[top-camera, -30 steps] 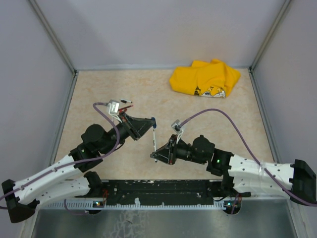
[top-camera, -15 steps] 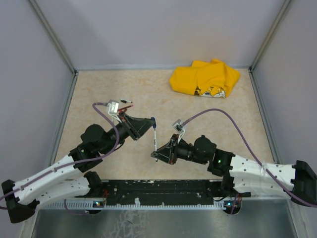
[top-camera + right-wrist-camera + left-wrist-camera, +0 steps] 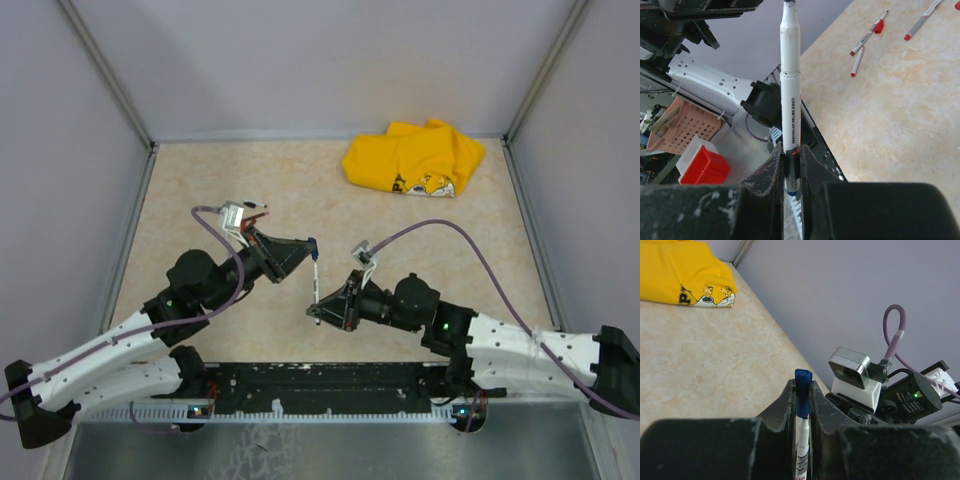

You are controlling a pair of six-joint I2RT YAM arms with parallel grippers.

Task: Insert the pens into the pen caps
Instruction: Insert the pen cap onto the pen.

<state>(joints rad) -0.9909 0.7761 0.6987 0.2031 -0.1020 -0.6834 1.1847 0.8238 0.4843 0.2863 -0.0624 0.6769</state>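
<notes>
table [image 3: 200, 180]: a beige, marbled surface, walled in by pale panels on three sides; both arms are bolted at its near edge.
left arm [image 3: 110, 350]: white and black, reached in from the near left corner toward the middle of the table.
right arm [image 3: 500, 340]: reached in from the near right corner, its wrist turned to face the left arm's.
yellow garment [image 3: 410, 155]: left crumpled at the far right of the table, with a cartoon print shown on its near fold, well apart from both grippers.
left gripper [image 3: 308, 243]: raised above the table; its jaws are closed to a narrow slot, and the blue cap is pinched between them.
right gripper [image 3: 322, 312]: set near the left gripper, on its near side; its jaws are drawn nearly together and clamped on the lower end of the held pen.
held pen [image 3: 315, 280]: a white-barrelled marker with printed lettering, spanned between the two grippers; in the right wrist view [image 3: 790, 100] it is seen upright, its tip cut off at the top edge.
loose pens [image 3: 870, 32]: three thin, red-ended pens are laid on the table at the far left, close together, well apart from the held pen.
blue cap [image 3: 802, 390]: short and dark blue, held at the left fingertips; its lower end is met by the white barrel, but how deep the tip is seated cannot be told.
</notes>
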